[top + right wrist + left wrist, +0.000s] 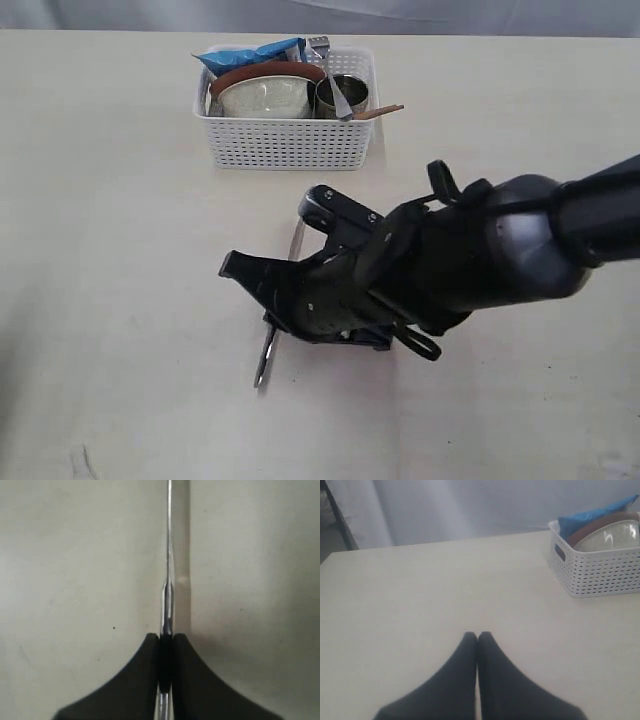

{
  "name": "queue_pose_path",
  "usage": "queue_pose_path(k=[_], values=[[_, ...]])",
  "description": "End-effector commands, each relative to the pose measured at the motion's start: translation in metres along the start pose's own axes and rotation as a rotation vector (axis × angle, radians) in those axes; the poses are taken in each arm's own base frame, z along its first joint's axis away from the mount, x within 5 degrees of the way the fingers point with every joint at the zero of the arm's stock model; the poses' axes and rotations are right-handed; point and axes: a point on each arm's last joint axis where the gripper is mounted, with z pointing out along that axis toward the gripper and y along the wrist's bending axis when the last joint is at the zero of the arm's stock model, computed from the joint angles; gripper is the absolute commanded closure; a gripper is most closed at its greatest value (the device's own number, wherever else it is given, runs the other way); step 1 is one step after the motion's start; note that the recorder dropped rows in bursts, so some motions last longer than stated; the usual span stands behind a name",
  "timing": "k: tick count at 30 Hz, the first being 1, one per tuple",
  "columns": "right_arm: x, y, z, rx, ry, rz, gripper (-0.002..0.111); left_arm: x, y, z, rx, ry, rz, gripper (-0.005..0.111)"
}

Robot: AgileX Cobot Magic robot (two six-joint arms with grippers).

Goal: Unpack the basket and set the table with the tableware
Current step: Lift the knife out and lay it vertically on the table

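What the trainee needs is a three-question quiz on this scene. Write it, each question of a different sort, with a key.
1. True or false: the left pincer stands open.
2. What does the right pincer grip? A) a napkin B) a knife C) a bottle
3. Fill in: the pale bowl sits inside the white ____.

Key: 1 false, it is shut and empty; 2 B; 3 basket.
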Motion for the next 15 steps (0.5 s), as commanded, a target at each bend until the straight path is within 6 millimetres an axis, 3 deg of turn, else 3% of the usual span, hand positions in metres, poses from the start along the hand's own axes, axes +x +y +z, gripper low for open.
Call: queue_pose_path(k=[1,8,15], values=[[-0.012,-0.005,0.000,-0.008,0.057,-0.025,0.108,-0.001,0.000,0.000,0.004,-0.013,0.003,0.106],[-0.014,-0.001,-0.001,-0.046,0.116,-0.172,0.108,-0.001,0.000,0.000,0.004,-0.013,0.003,0.106],[-0.019,0.012,-0.002,-0.085,0.104,-0.126,0.108,-0.001,0.000,0.000,0.004,-0.013,0.003,0.106]])
